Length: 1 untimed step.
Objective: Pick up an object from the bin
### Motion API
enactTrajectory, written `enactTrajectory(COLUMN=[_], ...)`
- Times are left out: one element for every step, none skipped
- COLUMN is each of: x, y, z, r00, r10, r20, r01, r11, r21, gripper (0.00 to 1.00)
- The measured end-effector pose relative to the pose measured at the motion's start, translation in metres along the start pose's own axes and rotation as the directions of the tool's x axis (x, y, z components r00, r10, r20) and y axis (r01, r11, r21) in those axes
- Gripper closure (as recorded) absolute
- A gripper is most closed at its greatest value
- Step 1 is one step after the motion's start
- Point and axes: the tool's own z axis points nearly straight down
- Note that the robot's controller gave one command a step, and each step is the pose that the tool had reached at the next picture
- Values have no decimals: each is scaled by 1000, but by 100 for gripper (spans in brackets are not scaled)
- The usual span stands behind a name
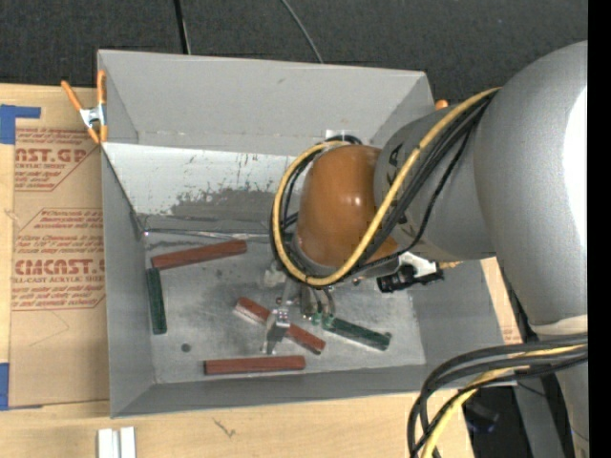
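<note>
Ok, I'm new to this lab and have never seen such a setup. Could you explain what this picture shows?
The one camera looks down on a grey metal bin from above and a little to one side. The large grey shape coming in from the right is the robot arm. The orange dome is a cover on its wrist, with cables looped round it.

Below the dome, the gripper is low over the middle of the bin floor. It sits across the middle of one reddish-brown bar. Whether it has gripped that bar cannot be told from here.

Loose bars lie around it. There is a long reddish-brown bar further back and another reddish-brown bar along the front. A green bar lies by the left wall and a second green bar to the right.
</note>
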Motion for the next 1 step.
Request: enactTrajectory(x=[2], y=[3], z=[39], r00=[996], r10=[88], r20=[6], r01=[-88], r11=[996], r21=[-3], gripper=[0])
